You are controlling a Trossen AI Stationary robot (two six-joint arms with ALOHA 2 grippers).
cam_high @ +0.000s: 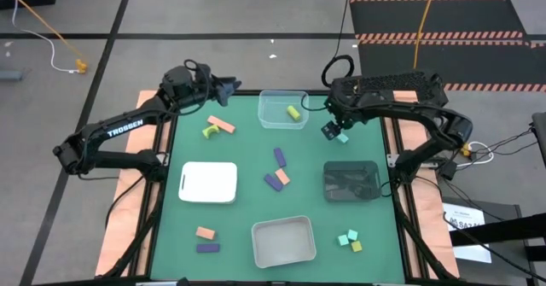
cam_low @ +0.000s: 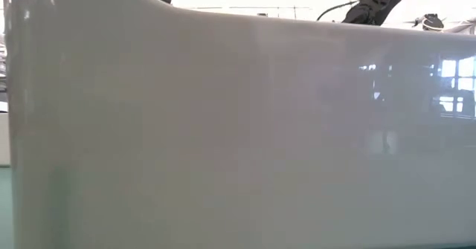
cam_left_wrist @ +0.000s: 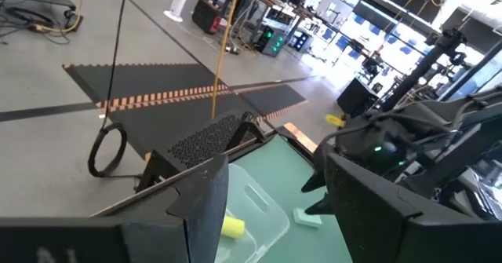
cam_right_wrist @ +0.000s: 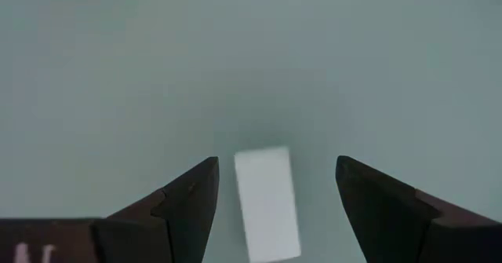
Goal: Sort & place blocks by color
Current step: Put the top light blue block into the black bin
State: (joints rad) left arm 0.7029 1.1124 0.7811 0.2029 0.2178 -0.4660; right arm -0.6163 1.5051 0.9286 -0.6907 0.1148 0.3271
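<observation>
Your two arms are matte black, jointed and angular; the left arm (cam_high: pixel 119 132) carries white TROSSEN lettering, the right arm (cam_high: pixel 401 94) a looping black cable, with a perforated panel standing behind it.

— What lay around the green table (cam_high: pixel 256 201)?
— A grey concrete floor (cam_high: pixel 213 13), crossed by dark lines, with black mats (cam_high: pixel 435 17) edged in orange-striped tape and a yellow cable (cam_high: pixel 38 21) trailing over it.
— And farther back?
— A bright workshop: racks of equipment (cam_left_wrist: pixel 274 27), a white fan (cam_left_wrist: pixel 179 0), big windows (cam_left_wrist: pixel 376 23) letting in daylight.
</observation>
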